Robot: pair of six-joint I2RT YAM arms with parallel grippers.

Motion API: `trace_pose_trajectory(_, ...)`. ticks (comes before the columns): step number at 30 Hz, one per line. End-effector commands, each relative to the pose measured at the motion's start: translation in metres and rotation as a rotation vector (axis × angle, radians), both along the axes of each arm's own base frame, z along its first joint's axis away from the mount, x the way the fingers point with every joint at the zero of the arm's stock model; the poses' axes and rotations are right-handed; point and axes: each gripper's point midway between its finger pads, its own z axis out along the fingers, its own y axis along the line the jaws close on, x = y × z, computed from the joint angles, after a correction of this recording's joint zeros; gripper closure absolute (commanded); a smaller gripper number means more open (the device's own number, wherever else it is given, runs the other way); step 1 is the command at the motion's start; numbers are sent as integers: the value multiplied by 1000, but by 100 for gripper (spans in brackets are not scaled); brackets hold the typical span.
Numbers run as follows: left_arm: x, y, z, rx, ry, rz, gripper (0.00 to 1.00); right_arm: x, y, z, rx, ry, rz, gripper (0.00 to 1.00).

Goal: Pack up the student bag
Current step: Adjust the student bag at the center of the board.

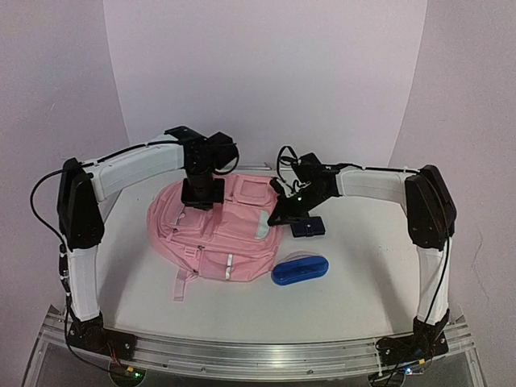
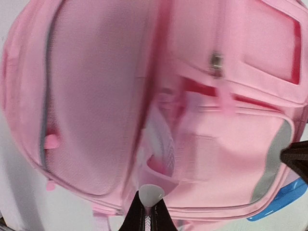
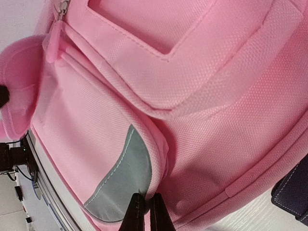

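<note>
L+R jaws closed on student bag [image 1: 226,234]

This was a robotics lab setup. A white table [image 1: 363,298] sat inside a plain curved white backdrop [image 1: 266,72] that rose behind the table and closed its sides. Along the table's near edge ran an aluminium rail [image 1: 258,353], with the left arm [image 1: 81,266] and right arm [image 1: 427,211] bolted at the table's near corners (small lit circuit boards [image 1: 127,371] there too).
</note>
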Motion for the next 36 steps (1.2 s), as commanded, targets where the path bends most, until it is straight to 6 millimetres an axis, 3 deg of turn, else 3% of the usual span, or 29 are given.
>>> trace_pose_trajectory(1,-18,103,18,71,57,196,100,8,-66,-45,-221,31,-54,100)
trace_pose_trajectory(4,-21,123,-6,-9,102,239,100,12,-74,-45,-227,27,-50,100)
trace_pose_trajectory(11,-18,101,-77,-123,200,222,100,11,-66,-34,-177,-15,68,100)
trace_pose_trajectory(15,-22,103,-109,-96,249,245,95,1,-58,-22,-122,-28,163,99)
trace_pose_trajectory(17,-21,94,-111,-117,269,198,81,-3,-59,-11,-115,-45,203,84)
trace_pose_trajectory(18,-19,88,-105,-139,268,163,72,-4,-64,-7,-127,-42,209,69)
trace_pose_trajectory(20,-14,82,-89,-159,242,119,59,-1,-79,5,-166,-57,216,41)
trace_pose_trajectory(22,-10,81,-76,-163,212,94,51,10,-102,13,-234,-96,199,26)
trace_pose_trajectory(26,-11,79,-68,-167,216,51,39,31,-144,23,-281,-115,169,18)
trace_pose_trajectory(31,-13,71,-67,-205,232,21,32,35,-178,9,-422,-270,501,9)
trace_pose_trajectory(33,-13,66,-64,-231,230,13,29,36,-185,1,-469,-356,672,4)
trace_pose_trajectory(36,-13,61,-60,-258,234,2,26,46,-178,-3,-456,-449,814,2)
